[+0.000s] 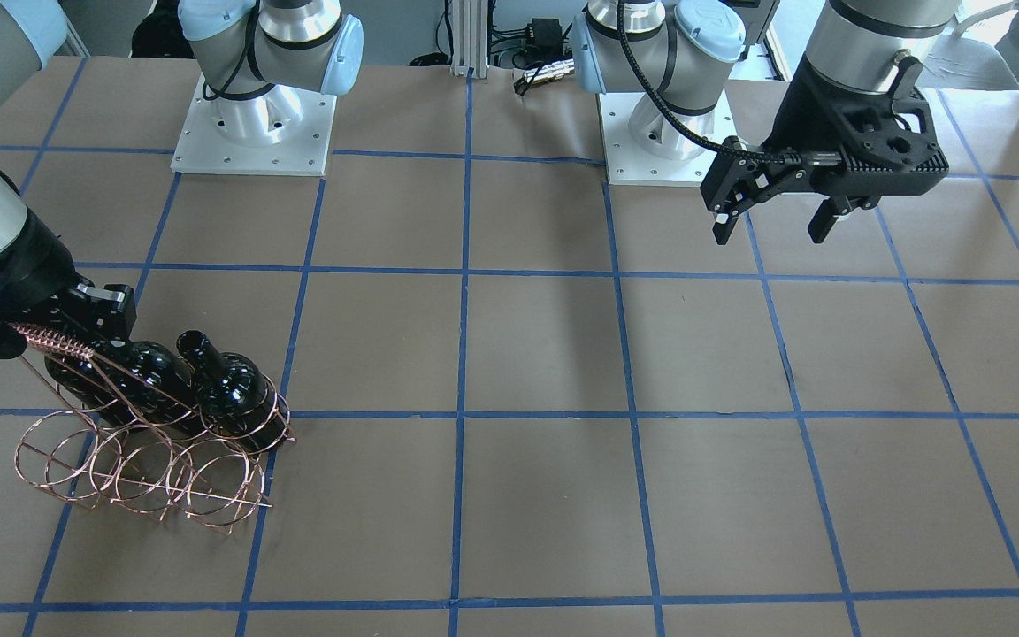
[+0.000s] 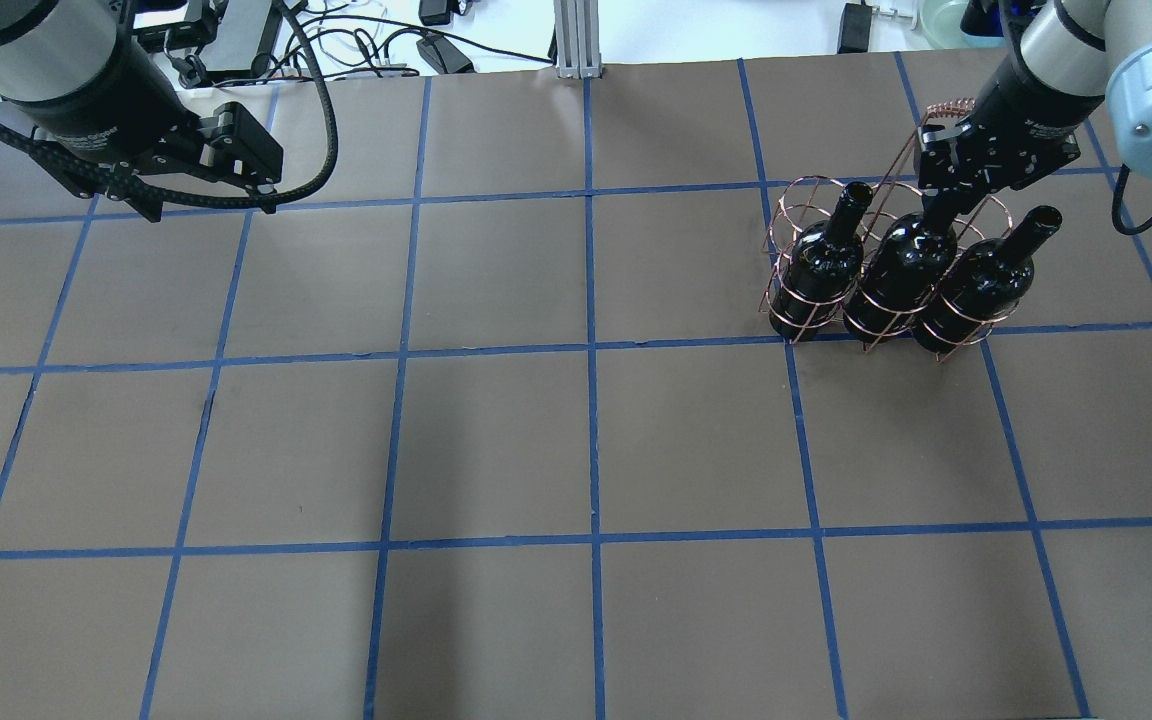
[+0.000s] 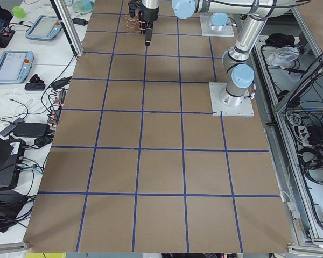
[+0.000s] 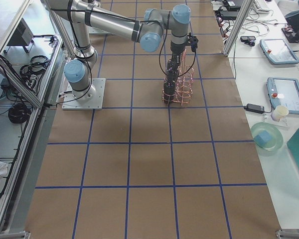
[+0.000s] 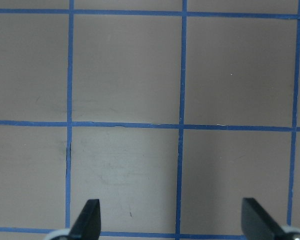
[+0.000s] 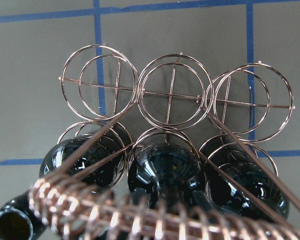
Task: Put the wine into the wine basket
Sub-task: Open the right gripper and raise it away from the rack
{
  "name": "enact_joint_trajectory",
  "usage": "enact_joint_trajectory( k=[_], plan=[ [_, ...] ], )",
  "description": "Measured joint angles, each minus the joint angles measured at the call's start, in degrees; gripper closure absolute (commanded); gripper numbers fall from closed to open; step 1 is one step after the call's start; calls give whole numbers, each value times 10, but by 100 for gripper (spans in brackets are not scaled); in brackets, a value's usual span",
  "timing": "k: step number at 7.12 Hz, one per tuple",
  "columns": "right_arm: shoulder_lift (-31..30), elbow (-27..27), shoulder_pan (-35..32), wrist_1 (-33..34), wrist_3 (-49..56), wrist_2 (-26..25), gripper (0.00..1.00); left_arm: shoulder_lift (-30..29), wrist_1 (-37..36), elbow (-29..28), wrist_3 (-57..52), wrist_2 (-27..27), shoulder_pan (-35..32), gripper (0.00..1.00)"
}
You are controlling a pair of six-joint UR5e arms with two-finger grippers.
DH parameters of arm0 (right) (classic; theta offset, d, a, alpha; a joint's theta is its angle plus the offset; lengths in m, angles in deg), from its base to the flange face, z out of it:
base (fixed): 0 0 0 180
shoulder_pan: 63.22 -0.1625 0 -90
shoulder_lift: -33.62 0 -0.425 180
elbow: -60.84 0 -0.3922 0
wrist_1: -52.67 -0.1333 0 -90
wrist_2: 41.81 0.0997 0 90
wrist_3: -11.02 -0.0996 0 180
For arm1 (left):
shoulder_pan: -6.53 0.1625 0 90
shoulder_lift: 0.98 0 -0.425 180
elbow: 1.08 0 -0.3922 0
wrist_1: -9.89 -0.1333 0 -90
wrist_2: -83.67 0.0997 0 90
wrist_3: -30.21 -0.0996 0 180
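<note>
Black glass: your wine bottle (image 2: 901,275) stands in the basket (image 1: 142,464), middle ring, right claw (image 2: 936,215) at its neck, clamped or loose I cannot tell. Left claw (image 1: 772,221) hangs apart. Placing seems finished; next, release and rise past the handle (image 6: 140,210).

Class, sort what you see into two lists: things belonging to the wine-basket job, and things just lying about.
Job: three wine bottles, wine basket, right gripper at the middle neck.
Lying about: teach pendants, paper cup, green bowl, power adapter, on side benches.
</note>
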State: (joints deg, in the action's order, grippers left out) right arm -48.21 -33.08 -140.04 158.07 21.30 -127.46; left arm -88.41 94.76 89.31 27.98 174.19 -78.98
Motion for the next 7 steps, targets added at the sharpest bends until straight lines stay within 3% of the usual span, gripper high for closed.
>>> enact_joint_trajectory(
  k=[2,4,7],
  plan=[
    [-7,9,-1,-2,-27,0,0,2,0,0,0,0,0,0],
    [-31,43,-23,-48,-67,-1,0,1,0,0,0,0,0,0],
    [-72,58,-134,-102,-225,-6,0,3,1,0,0,2,0,0]
  ],
)
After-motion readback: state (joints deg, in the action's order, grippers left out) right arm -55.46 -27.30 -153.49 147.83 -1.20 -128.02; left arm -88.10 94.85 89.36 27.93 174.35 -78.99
